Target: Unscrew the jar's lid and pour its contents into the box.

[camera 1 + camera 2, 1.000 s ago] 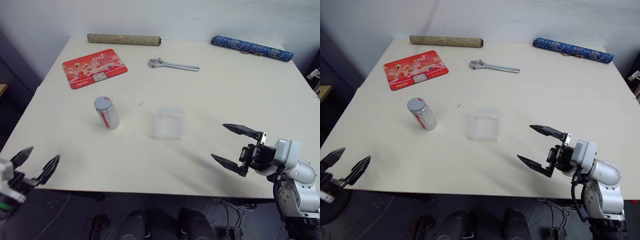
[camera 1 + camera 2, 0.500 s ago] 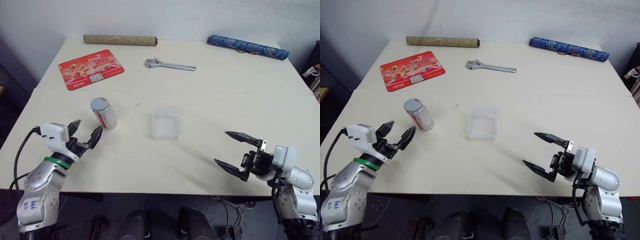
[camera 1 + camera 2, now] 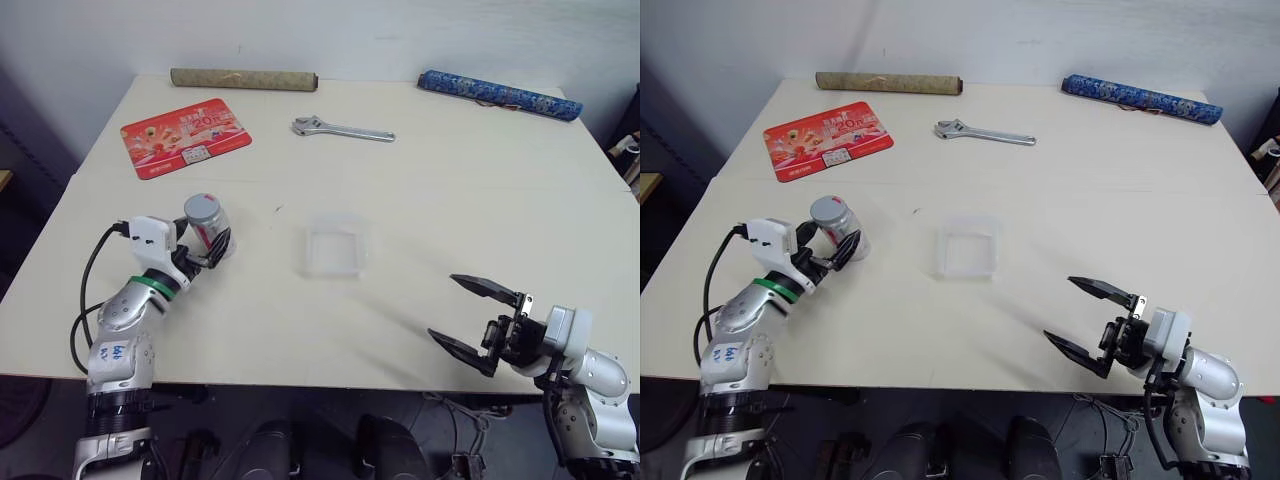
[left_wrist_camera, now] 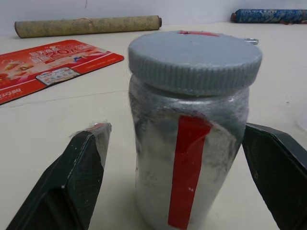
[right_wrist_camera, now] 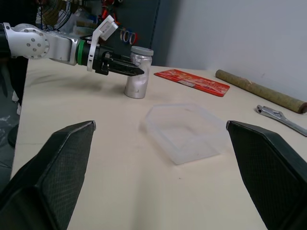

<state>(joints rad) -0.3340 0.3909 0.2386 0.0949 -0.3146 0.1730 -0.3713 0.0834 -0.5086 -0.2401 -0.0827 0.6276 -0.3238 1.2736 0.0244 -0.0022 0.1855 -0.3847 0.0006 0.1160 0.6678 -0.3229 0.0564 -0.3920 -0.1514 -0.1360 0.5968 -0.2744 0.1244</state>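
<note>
Smooth cream table (image 3: 420, 190) — both grippers (image 3: 203, 255) (image 3: 478, 315) spread wide, left flanking ribbed-capped cylindrical jar (image 4: 189, 143).

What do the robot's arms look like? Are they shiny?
Yes. Both arms are made of rounded silver-grey metal segments. The left arm has a green ring near the wrist, a white block above it, a looping black cable and blue writing on its lower part. Each end effector, left and right, has two black pointed fingers.

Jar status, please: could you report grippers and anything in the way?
Left gripper open, jaws astride the jar, lid on. Right gripper open, idle. Box unobstructed.
</note>
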